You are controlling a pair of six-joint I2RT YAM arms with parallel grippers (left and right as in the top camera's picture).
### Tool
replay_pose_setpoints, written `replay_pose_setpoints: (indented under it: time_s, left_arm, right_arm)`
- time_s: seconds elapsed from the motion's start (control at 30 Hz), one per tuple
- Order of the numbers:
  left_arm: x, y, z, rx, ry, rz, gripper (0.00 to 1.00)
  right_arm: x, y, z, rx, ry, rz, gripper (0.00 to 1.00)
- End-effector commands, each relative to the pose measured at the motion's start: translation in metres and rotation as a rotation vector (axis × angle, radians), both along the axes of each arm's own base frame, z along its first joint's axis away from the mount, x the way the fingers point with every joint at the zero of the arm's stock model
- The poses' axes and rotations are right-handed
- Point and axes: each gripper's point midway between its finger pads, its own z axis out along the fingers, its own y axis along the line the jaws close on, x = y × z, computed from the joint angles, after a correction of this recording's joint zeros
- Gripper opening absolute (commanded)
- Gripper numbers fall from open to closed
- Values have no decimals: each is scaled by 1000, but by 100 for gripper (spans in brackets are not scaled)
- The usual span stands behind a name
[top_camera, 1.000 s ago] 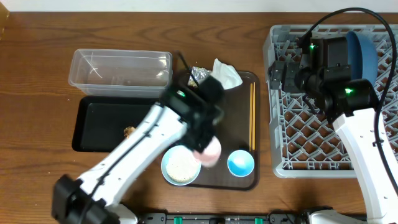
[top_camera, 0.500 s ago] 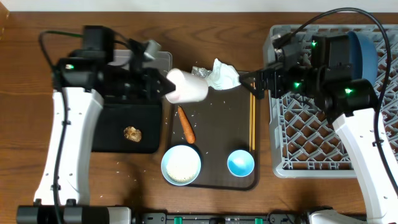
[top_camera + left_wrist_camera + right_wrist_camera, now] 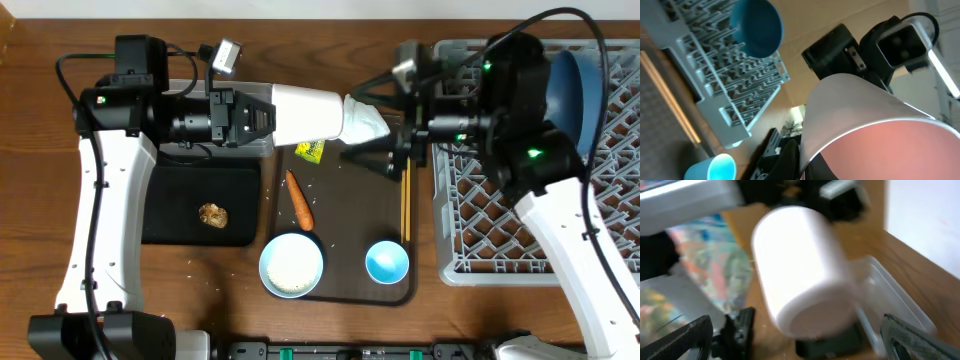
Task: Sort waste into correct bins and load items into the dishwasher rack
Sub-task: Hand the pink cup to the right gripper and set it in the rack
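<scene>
Starting at the brown tray's [image 3: 350, 215] 6 o'clock edge, a rice bowl [image 3: 291, 265] and blue cup [image 3: 386, 261] are seen standing, with the carrot [image 3: 299, 200] beyond. Above the 12 o'clock edge, the pink cup [image 3: 305, 112] is held sideways, pinched at its rim by the left gripper [image 3: 255, 115]. Its base is presented to the wide-spread right gripper [image 3: 378, 125], probably for transfer to the rack [image 3: 520, 230] at 3 o'clock. Since half a second ago, the cup has been carried mostly toward the back and the right gripper brought closer.

Pink cup [image 3: 305, 112] aloft, tipped sideways.
</scene>
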Motion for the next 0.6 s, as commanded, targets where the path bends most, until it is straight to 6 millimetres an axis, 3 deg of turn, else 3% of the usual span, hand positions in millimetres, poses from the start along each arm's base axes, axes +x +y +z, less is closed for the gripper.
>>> replay_pose_setpoints:
  time_s: [0.0,0.27,0.37,0.43,0.47,0.57]
  left_arm:
    - [-4,-3,12,-54,-17,-30,6]
    - [-10,-14,12,-56,26,-63,6]
    - [-12,-17,12,-56,26,-72,6]
    - [-12,-16,13,-56,24,-72,6]
    - [-11,-16,13,-56,21,-71,6]
    - [-10,-15,13,-56,13,-68,6]
  right_arm:
    - [-25,13,9,40,-50,141,99]
    - [-16,34,1,5,-82,71,99]
    - [-18,37,1,4,-86,73,91]
    - [-16,37,0,0,-86,63,73]
    - [-15,37,0,-2,-84,60,60]
    - [-7,34,-3,-15,-76,16,47]
